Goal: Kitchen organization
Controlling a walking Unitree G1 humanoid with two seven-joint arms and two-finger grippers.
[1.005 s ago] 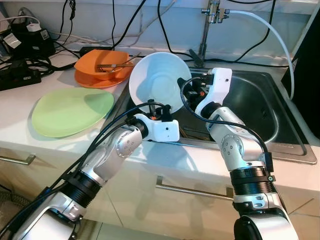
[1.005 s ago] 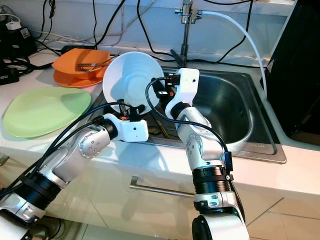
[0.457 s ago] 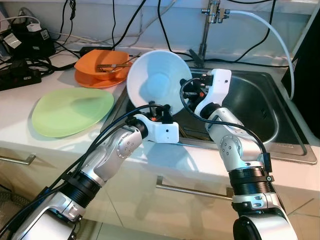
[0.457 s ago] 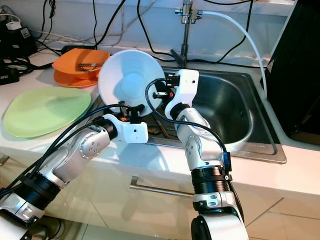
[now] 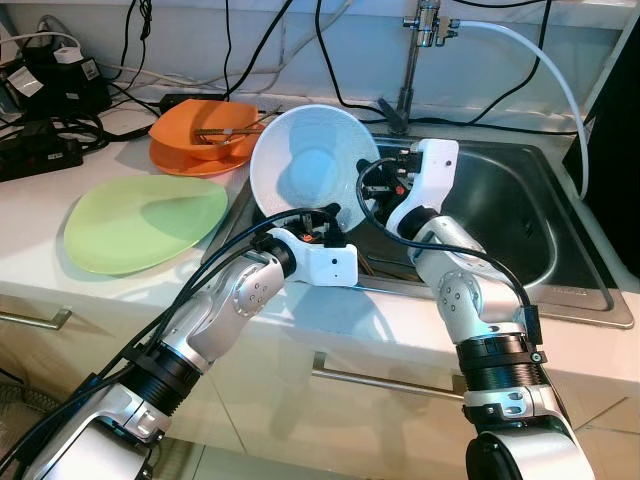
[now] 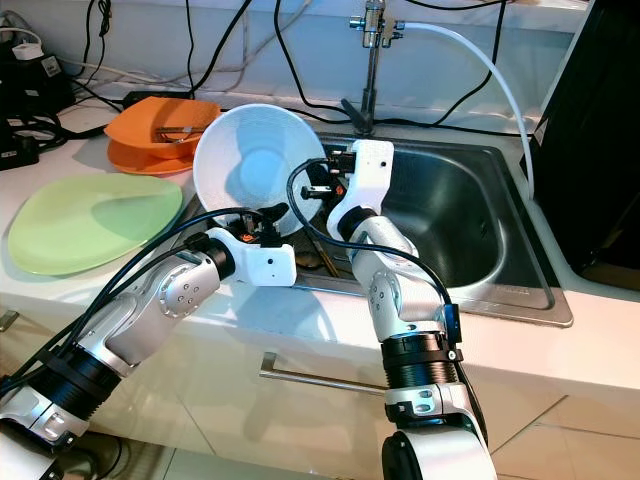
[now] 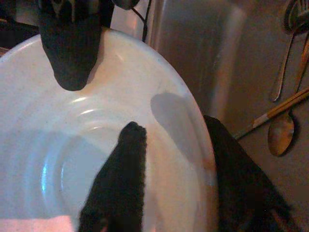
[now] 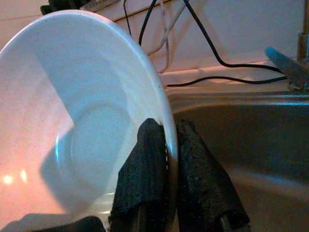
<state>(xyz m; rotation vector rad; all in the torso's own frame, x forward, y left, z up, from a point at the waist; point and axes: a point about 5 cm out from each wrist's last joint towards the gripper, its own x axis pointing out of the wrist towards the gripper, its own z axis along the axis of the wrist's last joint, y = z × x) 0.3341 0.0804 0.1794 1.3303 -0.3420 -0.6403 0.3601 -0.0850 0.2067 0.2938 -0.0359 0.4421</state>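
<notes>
Nearest, the left pincer point(image 7: 169, 164) is open around the near rim of the white bowl point(image 5: 312, 165), one finger inside and one outside. The bowl is held tilted on edge above the left end of the steel sink point(image 5: 520, 215), its hollow facing the robot. The right pincer point(image 8: 166, 169) is clamped on the bowl's right rim. In the sink lie spoons point(image 7: 281, 140). On the bench point(image 5: 40, 195) to the left rests a green plate point(image 5: 140, 222); farther off sits an orange bowl point(image 5: 200, 135), with the tap point(image 5: 412, 55) beyond the sink.
</notes>
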